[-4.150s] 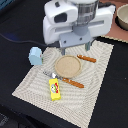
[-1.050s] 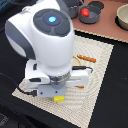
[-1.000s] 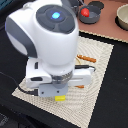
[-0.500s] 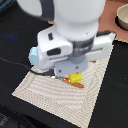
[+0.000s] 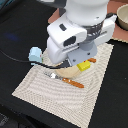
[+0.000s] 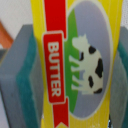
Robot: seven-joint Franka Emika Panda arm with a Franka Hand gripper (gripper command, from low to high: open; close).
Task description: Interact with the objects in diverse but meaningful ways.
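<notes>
My gripper [image 5: 83, 61] is shut on the yellow red-marked packet [image 5: 85, 65], holding it over the right edge of the round tan plate [image 5: 66, 73]. In the wrist view the packet [image 6: 75, 65] fills the frame, showing a red "BUTTER" banner and a cow. It is clamped between grey fingers [image 6: 17, 65] with teal pads. The light blue cup [image 5: 35, 54] stands on the striped placemat [image 5: 55, 100], at the exterior view's left of the arm. The tomato and cheese wedge are out of view; the saucepan is partly in view behind the arm.
An orange-handled utensil [image 5: 70, 81] lies in front of the plate, and another orange handle [image 5: 93, 60] shows behind the packet. A tan bowl [image 5: 122, 17] sits at the exterior view's far right. A black cable [image 5: 15, 56] crosses the dark table.
The arm has lifted the packet off the placemat's near part and carried it up and toward the exterior view's right, over the plate. The cup has not moved.
</notes>
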